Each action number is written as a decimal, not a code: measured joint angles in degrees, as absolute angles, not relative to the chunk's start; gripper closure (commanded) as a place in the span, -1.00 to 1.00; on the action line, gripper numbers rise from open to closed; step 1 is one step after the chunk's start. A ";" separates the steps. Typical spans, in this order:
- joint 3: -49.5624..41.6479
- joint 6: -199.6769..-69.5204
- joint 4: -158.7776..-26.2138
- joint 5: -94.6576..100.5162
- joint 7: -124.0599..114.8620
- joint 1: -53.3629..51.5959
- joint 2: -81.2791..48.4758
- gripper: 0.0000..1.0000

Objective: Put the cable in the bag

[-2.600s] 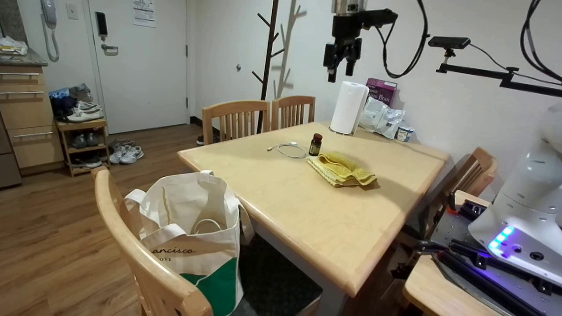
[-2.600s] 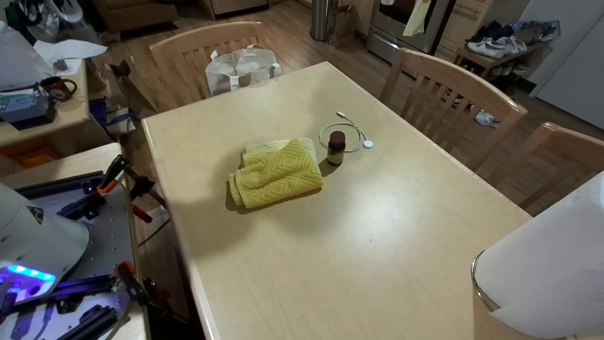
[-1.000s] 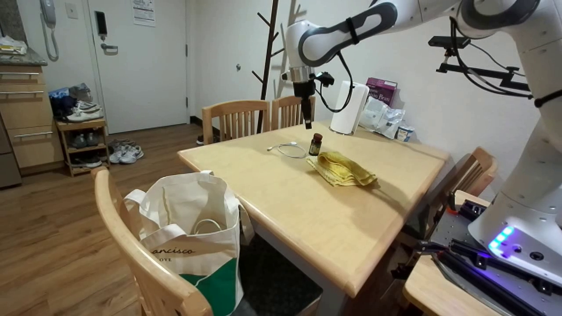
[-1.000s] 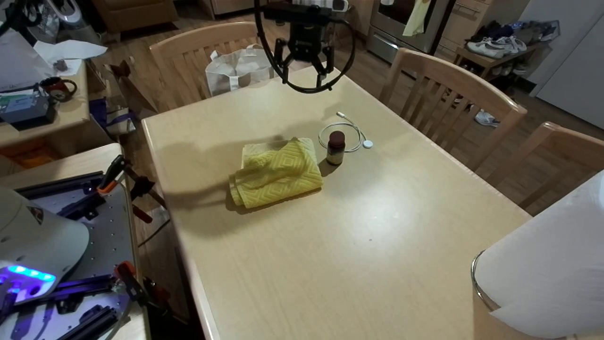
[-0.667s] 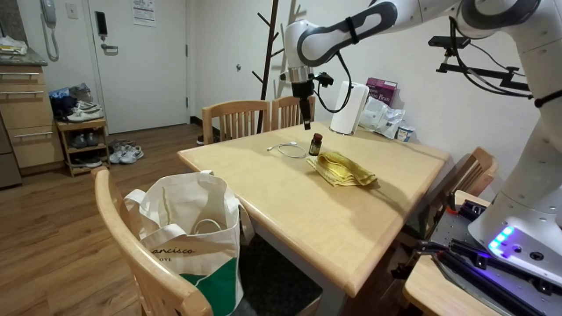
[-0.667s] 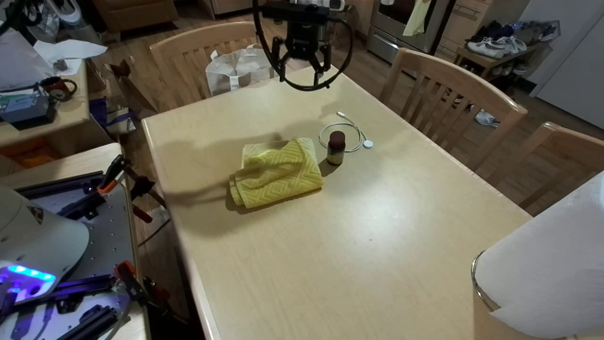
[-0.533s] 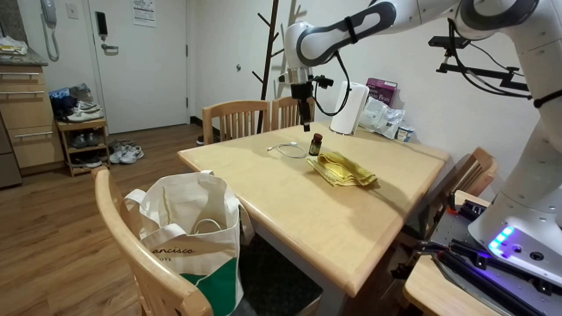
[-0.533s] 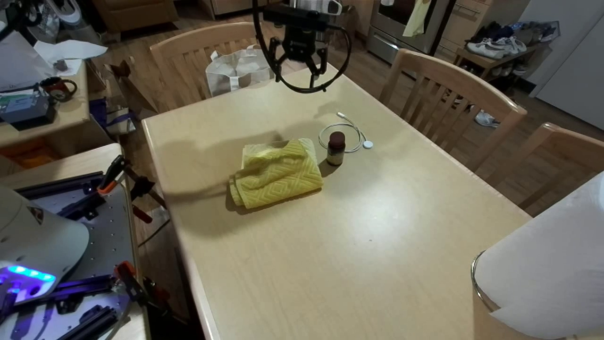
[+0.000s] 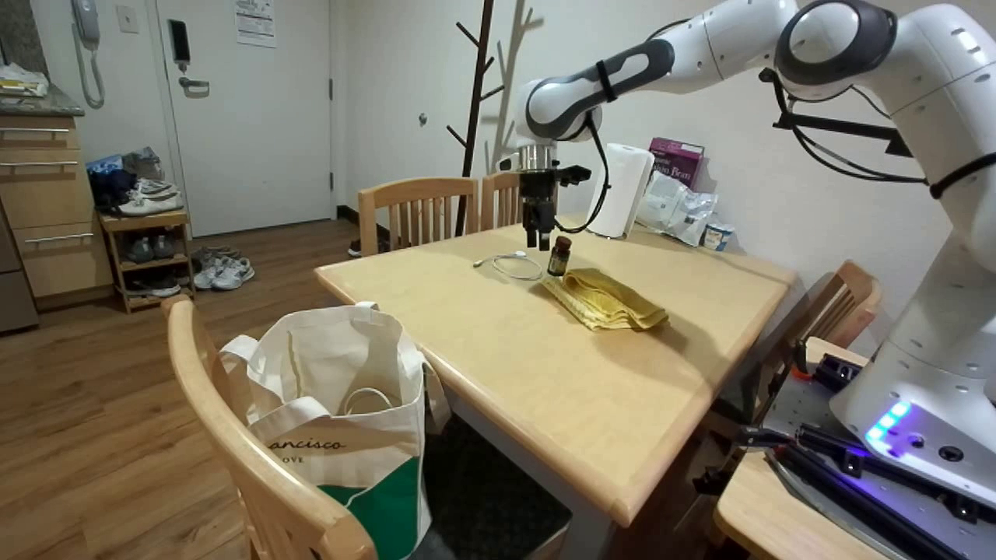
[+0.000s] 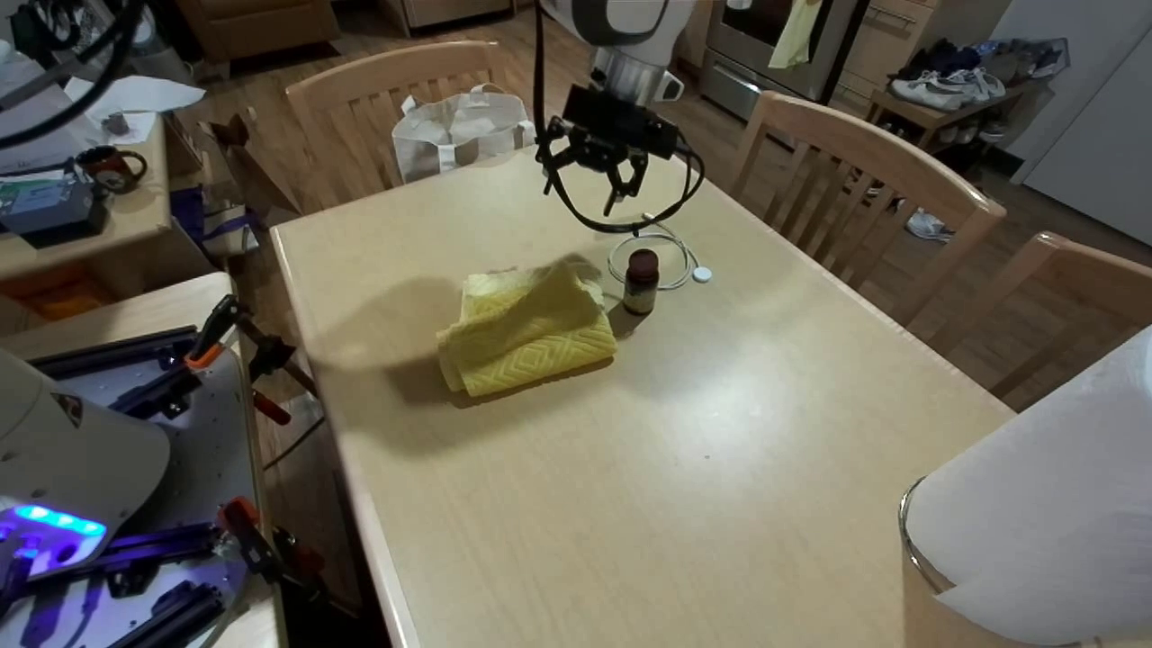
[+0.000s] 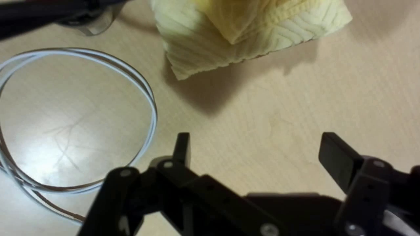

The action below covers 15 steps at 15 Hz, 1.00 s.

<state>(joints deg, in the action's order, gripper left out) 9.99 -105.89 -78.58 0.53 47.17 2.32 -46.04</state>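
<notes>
The arm [image 9: 825,40] is white and grey, the pincer [image 11: 255,141] black.

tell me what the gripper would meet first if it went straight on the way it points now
Probably the tabletop: in the wrist view the open gripper points beside the cable, not onto it, though depth is hard to judge.

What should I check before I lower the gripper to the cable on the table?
1. Gripper open: ok, jaws apart with nothing between them.
2. Cable between the jaws: not ok, in the wrist view it lies outside the gap, on the picture's left.
3. Bottle out of the way: not ok, it stands close beside the cable and could be knocked.
4. Yellow cloth off the cable: ok, bare table shows between them.
5. Height above the table: cannot tell exactly.
6. Bag mouth open: ok.
</notes>
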 measured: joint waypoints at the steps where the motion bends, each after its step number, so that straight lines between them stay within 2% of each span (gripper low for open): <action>1: 9.62 -105.89 -77.55 0.51 47.35 2.64 -46.86 -1.00; 5: 8.16 -108.47 -73.92 0.63 46.88 2.37 -47.64 -1.00; 10: 6.89 -119.38 -73.29 2.82 44.74 -0.21 -46.71 -1.00; 15: 6.35 -120.17 -73.46 3.24 43.48 -1.62 -46.57 -1.00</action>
